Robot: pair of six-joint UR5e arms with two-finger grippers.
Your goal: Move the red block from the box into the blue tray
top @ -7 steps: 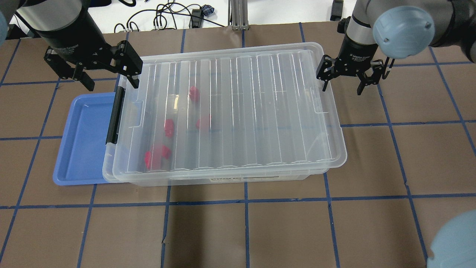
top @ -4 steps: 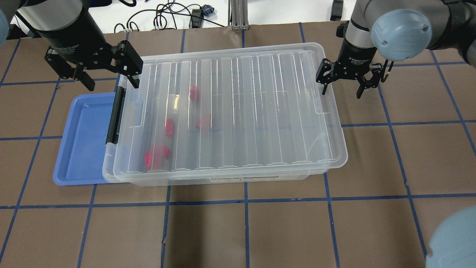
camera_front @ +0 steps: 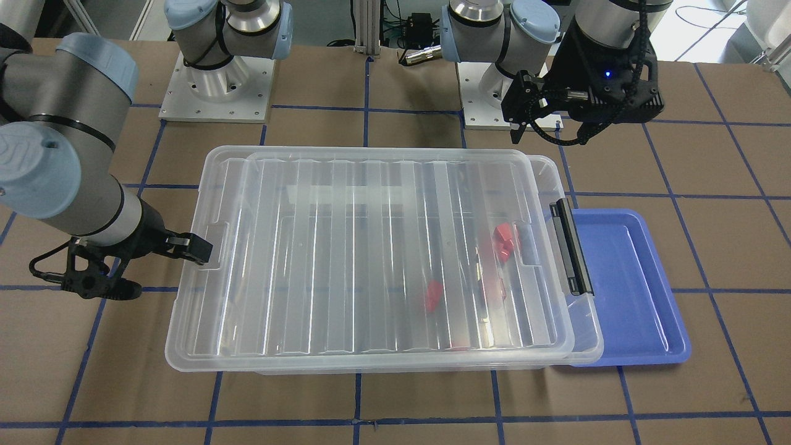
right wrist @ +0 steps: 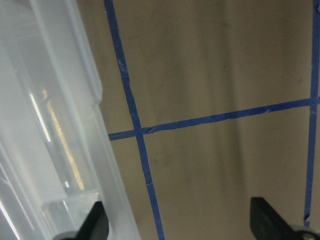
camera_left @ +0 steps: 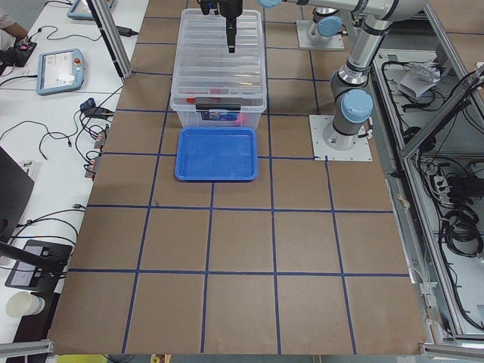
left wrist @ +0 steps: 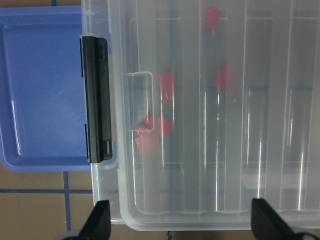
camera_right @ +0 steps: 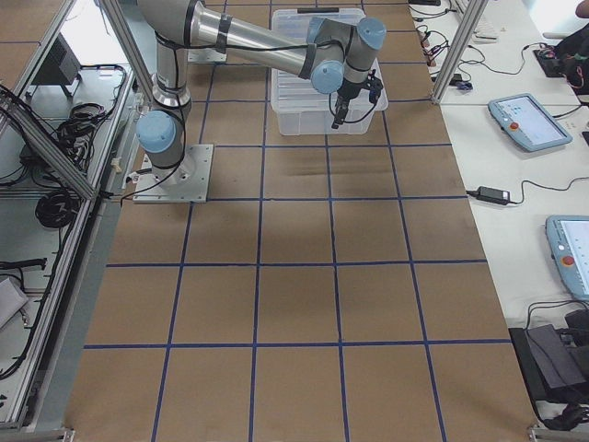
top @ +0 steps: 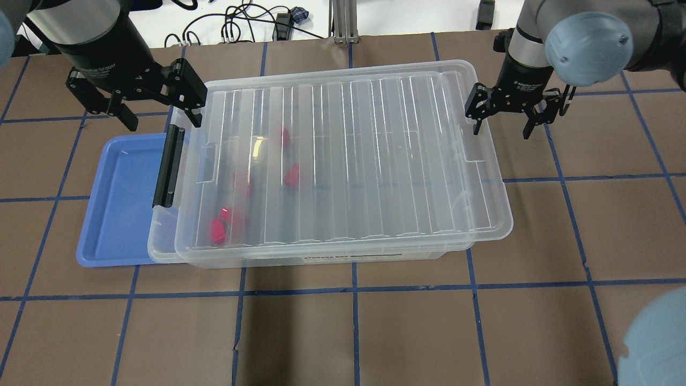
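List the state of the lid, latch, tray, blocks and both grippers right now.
lid: on the box, unlatched, offset toward the robot's right, overhanging that end.
latch: not hooked on the lid.
blue tray: empty.
red blocks: inside the box, under the lid.
left gripper: open, empty, over the latch end.
right gripper: open, empty, one finger at the lid's right end.

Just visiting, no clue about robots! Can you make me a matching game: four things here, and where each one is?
1. blue tray
2. red blocks
3. black latch bar
4. right end effector

a. at the box's end away from the tray
b. inside the box, under its lid
c. on the table at the box's latch end
d. on the box's end nearest the tray

Pairs: 1-c, 2-b, 3-d, 4-a.
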